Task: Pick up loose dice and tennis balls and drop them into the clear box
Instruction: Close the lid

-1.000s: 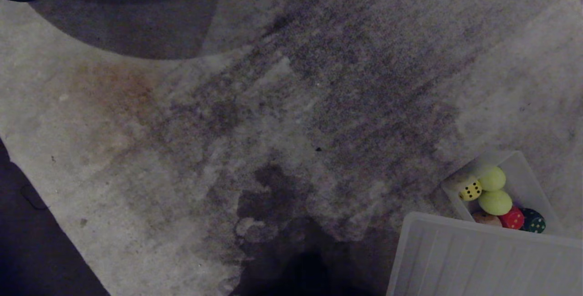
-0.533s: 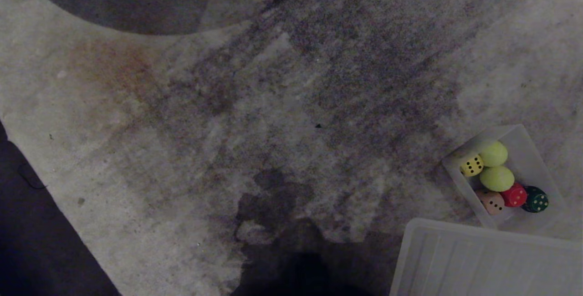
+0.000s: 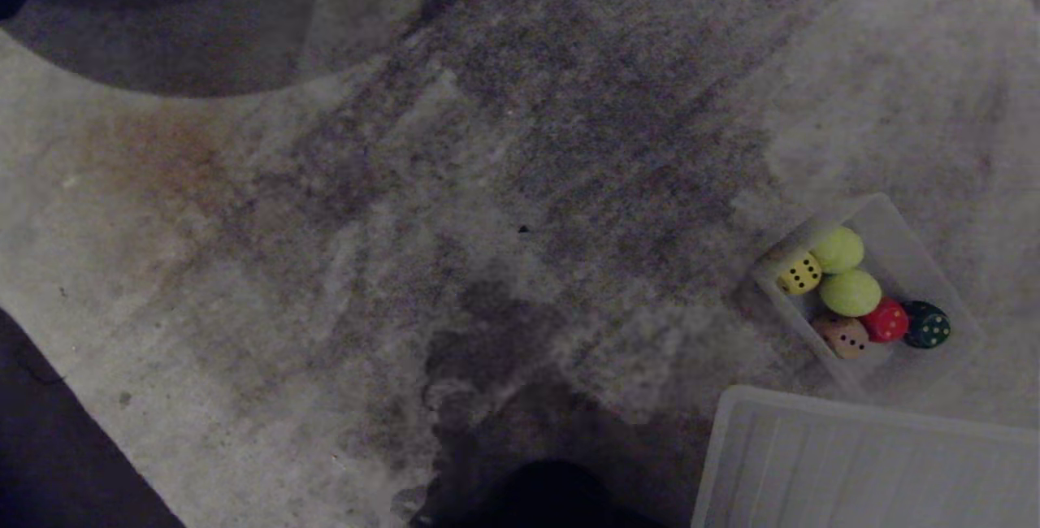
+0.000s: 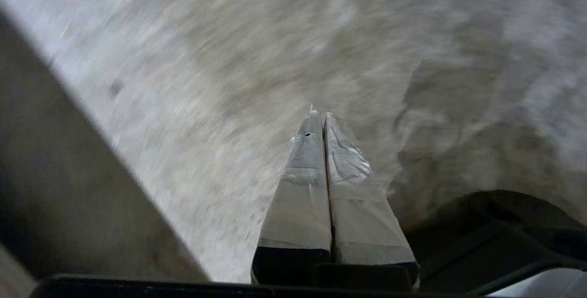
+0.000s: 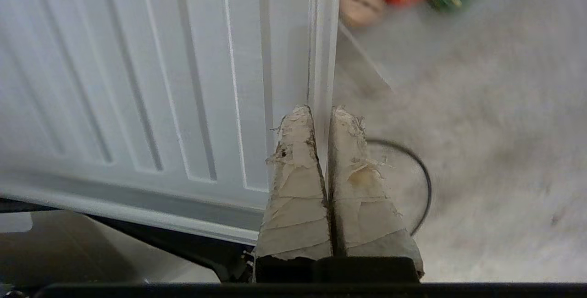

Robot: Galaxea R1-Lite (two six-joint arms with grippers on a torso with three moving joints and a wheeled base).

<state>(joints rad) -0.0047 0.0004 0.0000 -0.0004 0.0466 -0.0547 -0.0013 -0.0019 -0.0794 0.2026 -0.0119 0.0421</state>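
Right wrist view: right end effector (image 5: 321,113) closed, empty, above ribbed tray (image 5: 137,68).

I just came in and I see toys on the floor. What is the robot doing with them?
Right now nothing is being carried. The clear box sits on the stained carpet and already holds two tennis balls, plus a yellow die, a peach die, a red die and a dark green die. No loose toys show on the carpet. The left claw is shut and empty above the carpet. The right claw is shut and empty beside the ribbed tray.
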